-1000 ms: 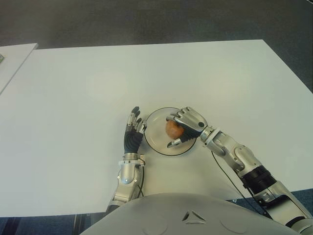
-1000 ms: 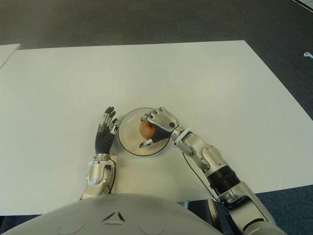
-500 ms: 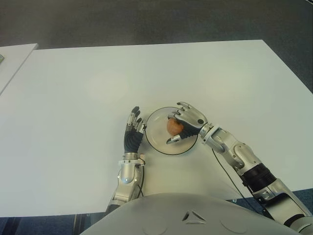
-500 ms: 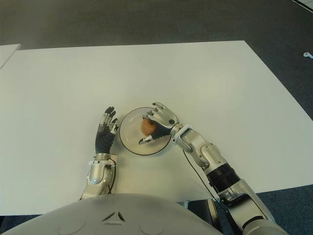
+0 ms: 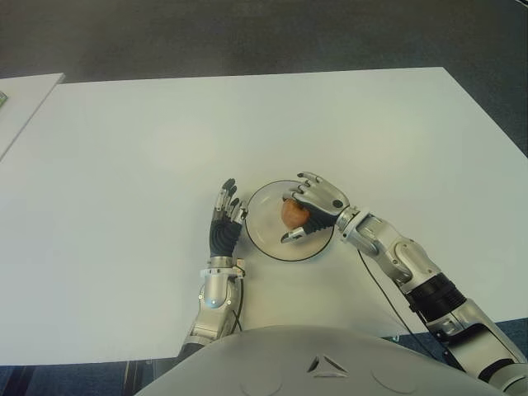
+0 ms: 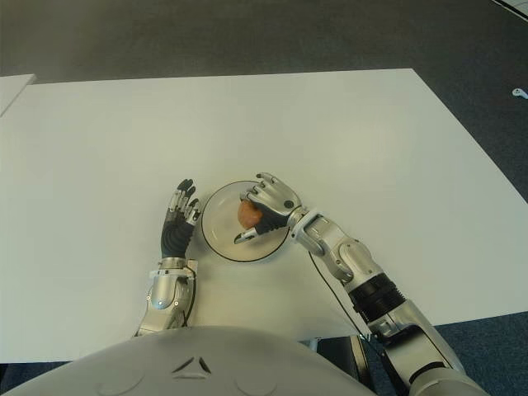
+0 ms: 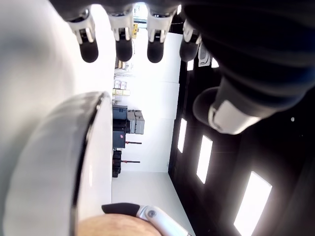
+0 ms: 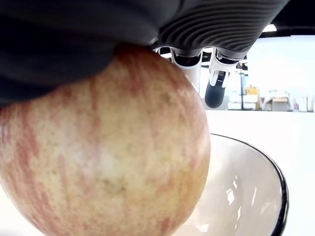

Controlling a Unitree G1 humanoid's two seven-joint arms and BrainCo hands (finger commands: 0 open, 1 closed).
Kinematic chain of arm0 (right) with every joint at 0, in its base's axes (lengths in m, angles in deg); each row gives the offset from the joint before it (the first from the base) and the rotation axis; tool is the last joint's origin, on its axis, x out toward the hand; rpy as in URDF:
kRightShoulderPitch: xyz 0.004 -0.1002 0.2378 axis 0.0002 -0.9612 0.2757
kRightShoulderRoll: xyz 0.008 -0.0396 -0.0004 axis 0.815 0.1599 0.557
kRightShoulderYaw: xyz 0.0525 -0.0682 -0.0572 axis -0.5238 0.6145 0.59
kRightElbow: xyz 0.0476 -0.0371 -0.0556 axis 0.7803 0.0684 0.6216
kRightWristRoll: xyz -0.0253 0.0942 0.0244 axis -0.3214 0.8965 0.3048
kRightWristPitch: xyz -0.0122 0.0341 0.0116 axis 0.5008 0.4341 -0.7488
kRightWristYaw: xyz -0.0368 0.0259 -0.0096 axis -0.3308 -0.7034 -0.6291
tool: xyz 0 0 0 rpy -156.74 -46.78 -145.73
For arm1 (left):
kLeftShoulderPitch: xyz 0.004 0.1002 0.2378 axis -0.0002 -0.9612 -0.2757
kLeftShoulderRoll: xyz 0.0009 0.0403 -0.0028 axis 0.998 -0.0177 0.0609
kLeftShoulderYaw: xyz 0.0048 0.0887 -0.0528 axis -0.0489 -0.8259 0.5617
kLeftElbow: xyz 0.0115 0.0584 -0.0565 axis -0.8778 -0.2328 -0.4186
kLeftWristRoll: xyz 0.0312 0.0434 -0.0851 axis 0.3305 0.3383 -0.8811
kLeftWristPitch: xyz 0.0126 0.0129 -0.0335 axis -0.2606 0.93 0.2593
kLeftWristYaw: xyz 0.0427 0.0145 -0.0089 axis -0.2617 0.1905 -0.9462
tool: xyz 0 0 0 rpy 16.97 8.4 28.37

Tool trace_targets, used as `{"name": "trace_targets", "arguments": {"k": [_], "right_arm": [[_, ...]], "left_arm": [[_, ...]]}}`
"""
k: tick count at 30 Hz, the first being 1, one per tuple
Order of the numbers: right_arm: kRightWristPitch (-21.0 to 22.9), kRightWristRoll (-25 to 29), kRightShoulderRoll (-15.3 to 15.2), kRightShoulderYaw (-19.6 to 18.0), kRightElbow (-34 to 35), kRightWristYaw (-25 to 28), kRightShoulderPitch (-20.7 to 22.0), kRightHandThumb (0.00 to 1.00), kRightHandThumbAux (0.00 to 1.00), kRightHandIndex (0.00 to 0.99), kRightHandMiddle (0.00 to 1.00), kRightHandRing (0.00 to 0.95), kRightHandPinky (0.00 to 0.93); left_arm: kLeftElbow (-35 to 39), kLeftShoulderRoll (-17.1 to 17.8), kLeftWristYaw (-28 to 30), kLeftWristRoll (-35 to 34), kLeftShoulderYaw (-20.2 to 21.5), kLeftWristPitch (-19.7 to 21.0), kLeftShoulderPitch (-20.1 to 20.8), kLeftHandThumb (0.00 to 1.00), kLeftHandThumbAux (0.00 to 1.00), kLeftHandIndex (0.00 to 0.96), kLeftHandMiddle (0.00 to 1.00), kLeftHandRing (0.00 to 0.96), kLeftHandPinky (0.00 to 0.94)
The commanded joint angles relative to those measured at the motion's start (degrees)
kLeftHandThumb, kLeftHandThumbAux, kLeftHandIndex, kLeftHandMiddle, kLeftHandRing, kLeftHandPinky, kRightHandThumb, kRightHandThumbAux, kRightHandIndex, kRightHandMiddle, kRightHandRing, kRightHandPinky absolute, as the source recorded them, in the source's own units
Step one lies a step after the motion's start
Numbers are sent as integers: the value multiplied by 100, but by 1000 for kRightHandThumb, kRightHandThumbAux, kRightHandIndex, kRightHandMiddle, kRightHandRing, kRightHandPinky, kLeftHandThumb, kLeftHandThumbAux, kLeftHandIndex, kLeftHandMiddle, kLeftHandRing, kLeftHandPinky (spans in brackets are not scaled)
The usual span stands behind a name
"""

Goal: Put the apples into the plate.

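For you: one apple (image 5: pixel 293 214), one plate (image 5: pixel 266 232), one table (image 5: pixel 247 124), two robot hands.

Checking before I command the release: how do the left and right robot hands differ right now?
The right robot hand reaches over the plate, while the left robot hand shows beside the plate's left rim. The right one has its fingers partly opened around the apple, palm against it; the left one holds nothing. The left's fingers are stretched out straight, the right's are curved. Both are over the white table.
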Motion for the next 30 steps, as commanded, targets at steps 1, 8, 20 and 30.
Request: {"name": "trace_targets", "arguments": {"k": [1, 8, 20, 30], "right_arm": [[-67, 40, -55, 74, 2, 95, -47, 146, 239, 0, 0, 0, 0], [-102, 120, -52, 69, -4, 85, -60, 142, 235, 0, 0, 0, 0], [-167, 229, -72, 48, 37, 77, -88, 128, 230, 0, 0, 0, 0], [-160, 291, -84, 18, 59, 57, -104, 128, 231, 0, 0, 0, 0]], "left_arm": [[-422, -536, 30, -85, 4, 65, -135, 24, 577, 15, 3, 0, 25], [-409, -531, 51, -110, 5, 104, -129, 25, 573, 17, 7, 1, 35], [-370, -557, 58, -142, -12, 95, -173, 32, 573, 28, 19, 12, 40], [-353, -561, 58, -142, -22, 81, -188, 39, 565, 33, 24, 15, 43]]}}
